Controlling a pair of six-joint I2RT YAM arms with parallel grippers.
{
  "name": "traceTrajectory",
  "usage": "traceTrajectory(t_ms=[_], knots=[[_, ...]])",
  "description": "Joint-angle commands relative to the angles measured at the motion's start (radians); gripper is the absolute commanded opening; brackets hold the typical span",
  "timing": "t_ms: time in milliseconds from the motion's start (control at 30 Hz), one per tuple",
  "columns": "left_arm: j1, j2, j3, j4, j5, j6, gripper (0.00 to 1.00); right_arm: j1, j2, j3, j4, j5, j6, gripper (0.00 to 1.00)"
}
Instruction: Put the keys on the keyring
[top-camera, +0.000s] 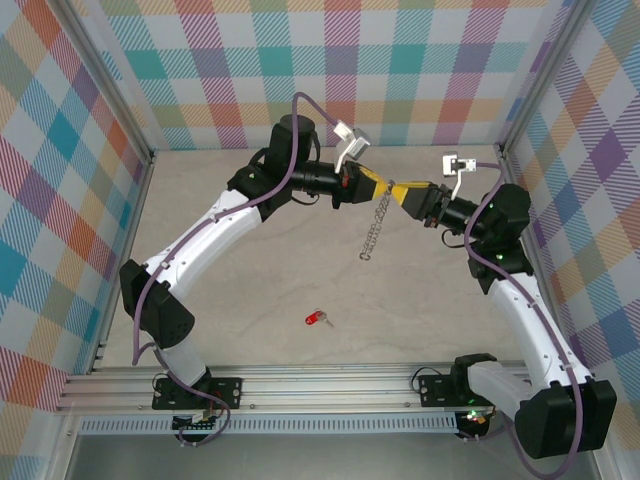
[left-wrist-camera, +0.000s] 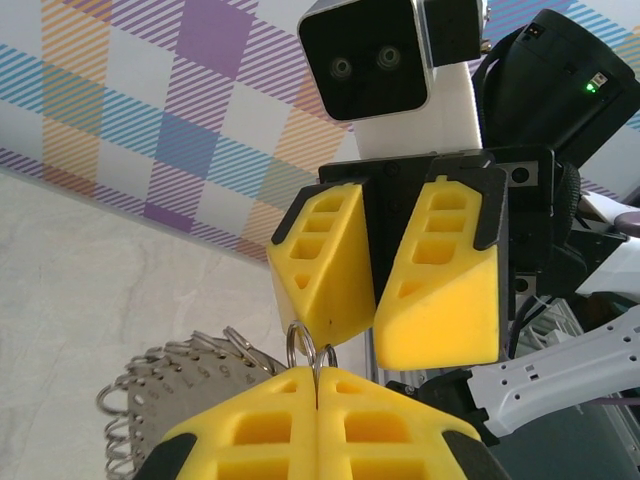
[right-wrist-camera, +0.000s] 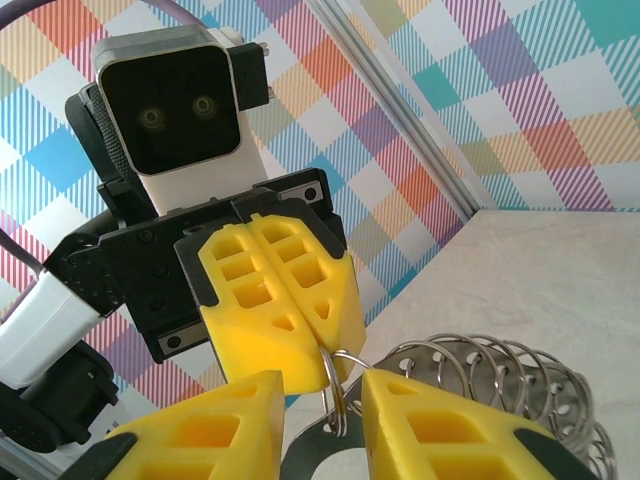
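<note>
The keyring (top-camera: 375, 226), a silver chain of rings, hangs in mid-air between my two grippers above the table's middle. My left gripper (top-camera: 372, 183) is shut on its top ring, and the left wrist view shows that ring pinched at the fingertips (left-wrist-camera: 317, 372). My right gripper (top-camera: 402, 192) faces it tip to tip and stands open, its fingers either side of the same ring (right-wrist-camera: 335, 395). Coiled rings (right-wrist-camera: 480, 365) and a perforated metal strip (left-wrist-camera: 160, 385) trail below. The key (top-camera: 317, 319), red-headed and tiny, lies on the table near the front, far below both grippers.
Plaid walls (top-camera: 330, 60) close in the back and both sides. A metal rail (top-camera: 330, 382) runs along the front edge by the arm bases. The beige table (top-camera: 250, 290) is bare around the key.
</note>
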Motion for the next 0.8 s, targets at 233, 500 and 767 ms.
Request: traceTrajectory(t_ms=[233, 500, 767], knots=[[0.003, -0.011, 0.021, 0.059, 0.034, -0.009, 0.0, 0.002, 0.037, 0.024, 0.081, -0.056, 0.035, 0.21], [0.0, -0.007, 0.024, 0.057, 0.037, -0.009, 0.0, 0.039, 0.062, 0.042, 0.082, -0.062, 0.028, 0.14], [-0.001, -0.012, 0.014, 0.058, -0.028, -0.024, 0.0, 0.045, 0.049, 0.046, 0.01, -0.015, -0.037, 0.0]])
